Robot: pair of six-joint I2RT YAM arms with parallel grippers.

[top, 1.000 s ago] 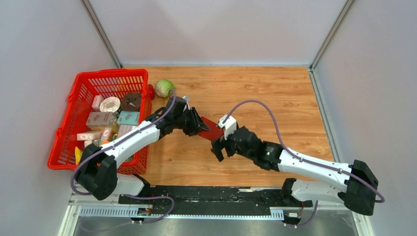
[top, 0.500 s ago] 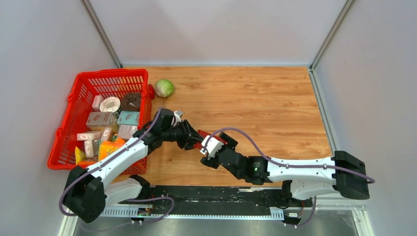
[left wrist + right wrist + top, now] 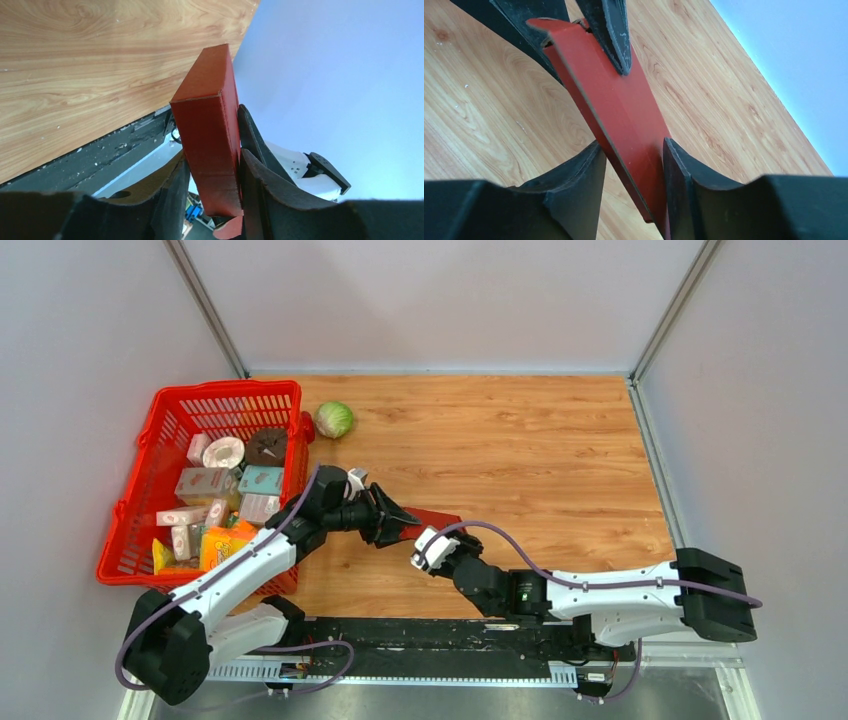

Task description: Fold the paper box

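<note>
Two arms meet over the wooden tabletop [image 3: 520, 440], beside the red basket [image 3: 170, 405]. Between them, near the front edge, the left claw [image 3: 212, 145] is clenched on one end of the paper box [image 3: 437, 519] and the right claw [image 3: 631, 145] is closing on the other.

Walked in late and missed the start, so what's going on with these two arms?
The robot is holding a plain dark red thin cardboard box in the air above the wooden table. The left fingers clamp one end and the right fingers are closing on the other. The box is already a slim rectangular shape; whether its ends are tucked in cannot be told. A red plastic mesh basket of groceries and a green cabbage sit apart at the left.
</note>
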